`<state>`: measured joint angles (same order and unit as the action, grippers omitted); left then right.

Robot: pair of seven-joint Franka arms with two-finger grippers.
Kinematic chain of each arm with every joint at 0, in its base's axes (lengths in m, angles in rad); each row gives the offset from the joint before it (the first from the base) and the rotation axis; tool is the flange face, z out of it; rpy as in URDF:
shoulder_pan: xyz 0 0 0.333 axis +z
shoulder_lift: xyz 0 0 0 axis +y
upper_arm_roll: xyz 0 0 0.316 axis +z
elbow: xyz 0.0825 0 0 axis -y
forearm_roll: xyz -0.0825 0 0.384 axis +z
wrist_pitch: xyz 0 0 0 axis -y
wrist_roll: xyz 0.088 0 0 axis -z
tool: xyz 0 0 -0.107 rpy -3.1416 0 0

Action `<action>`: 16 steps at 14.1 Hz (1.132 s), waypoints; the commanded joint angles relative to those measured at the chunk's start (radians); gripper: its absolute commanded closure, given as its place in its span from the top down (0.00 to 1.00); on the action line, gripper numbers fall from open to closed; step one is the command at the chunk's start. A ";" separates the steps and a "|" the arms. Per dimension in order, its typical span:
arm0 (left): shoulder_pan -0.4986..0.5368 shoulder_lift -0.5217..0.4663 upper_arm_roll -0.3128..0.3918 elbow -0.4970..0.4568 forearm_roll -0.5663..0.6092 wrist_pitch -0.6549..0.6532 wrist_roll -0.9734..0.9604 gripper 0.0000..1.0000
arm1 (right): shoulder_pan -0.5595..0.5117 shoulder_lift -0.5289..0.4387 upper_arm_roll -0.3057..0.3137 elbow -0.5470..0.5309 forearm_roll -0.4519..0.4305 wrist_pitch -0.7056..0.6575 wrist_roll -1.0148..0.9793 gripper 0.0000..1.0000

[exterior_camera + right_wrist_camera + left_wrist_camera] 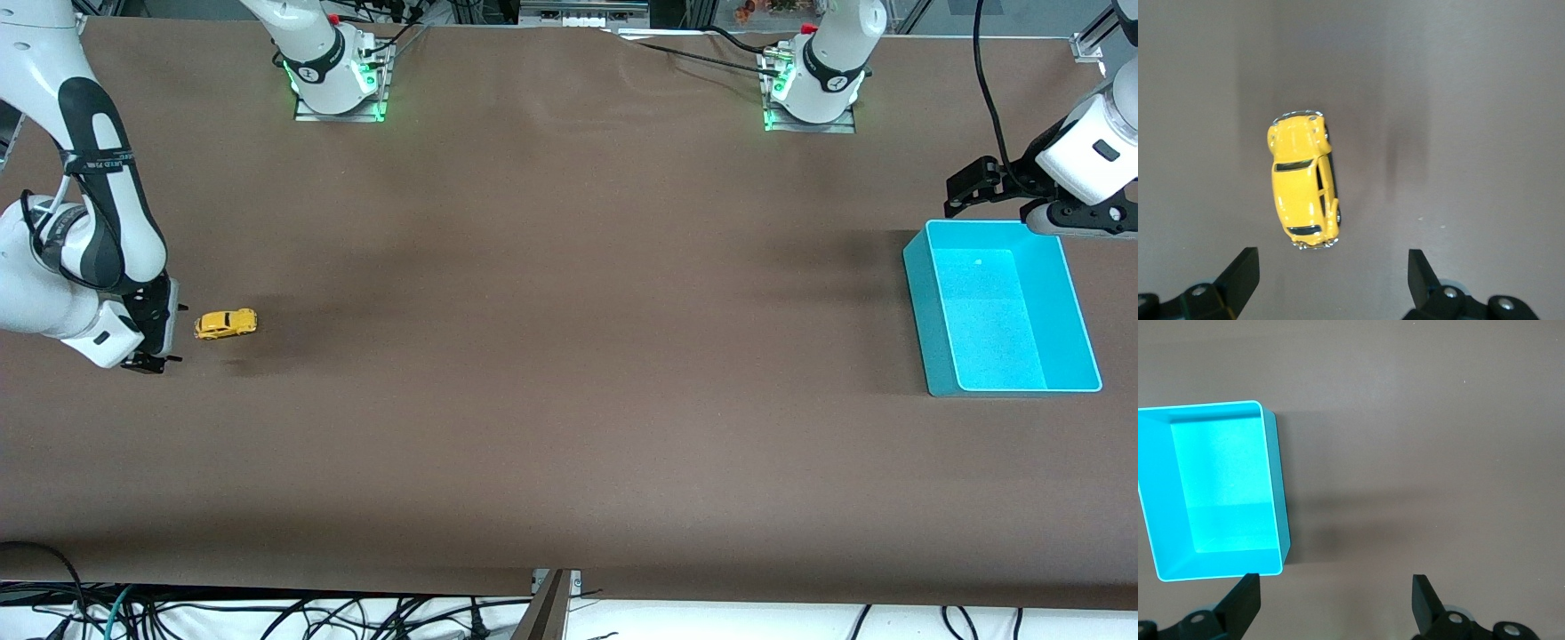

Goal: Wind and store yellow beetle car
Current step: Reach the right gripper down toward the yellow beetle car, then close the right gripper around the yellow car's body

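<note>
Since the yellow beetle car (226, 324) is just sitting there on its wheels on the brown table (569, 356), way down at the right arm's end, I figure I'm at the reach-and-grab stage and nothing's been wound yet. My right gripper (153, 348) is low and just beside the car, not touching it, fingers spread wide with nothing between them. From my right wrist view the car (1303, 180) lies lengthwise ahead of the fingertips (1245, 267) and a bit off toward one of them rather than centred in the gap.

So the thing to get right, I'd say: slide over until the car sits square in the middle of the opening, then come down and pinch across the body's sides — not nose to tail. It's tiny and rounded, so a sloppy off-centre squeeze could probably squirt it out or spin it. Also worth leaving the wheels free and on the table, since winding most likely means dragging it backward with the wheels gripping the surface.

My left gripper (982, 188) is waiting up above the table just next to the turquoise bin (1080, 307) at the left arm's end, fingers apart too, empty. The bin (1275, 487) is empty and well apart from the car — long trip once it's wound.
</note>
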<state>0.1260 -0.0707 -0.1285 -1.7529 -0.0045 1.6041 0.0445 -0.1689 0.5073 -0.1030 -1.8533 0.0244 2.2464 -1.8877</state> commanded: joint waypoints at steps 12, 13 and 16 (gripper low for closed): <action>0.007 -0.006 -0.005 -0.004 0.005 -0.003 0.023 1.00 | -0.003 -0.041 0.068 -0.214 0.029 0.214 -0.125 0.98; 0.007 -0.004 -0.005 -0.005 0.005 -0.003 0.023 1.00 | -0.001 -0.041 0.069 -0.218 0.029 0.220 -0.123 0.97; 0.007 -0.004 -0.005 -0.005 0.005 -0.003 0.023 1.00 | -0.003 -0.042 0.068 -0.224 0.028 0.220 -0.125 0.95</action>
<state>0.1260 -0.0706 -0.1288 -1.7537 -0.0045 1.6042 0.0453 -0.1657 0.5025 -0.0397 -2.0335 0.0345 2.4495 -1.9836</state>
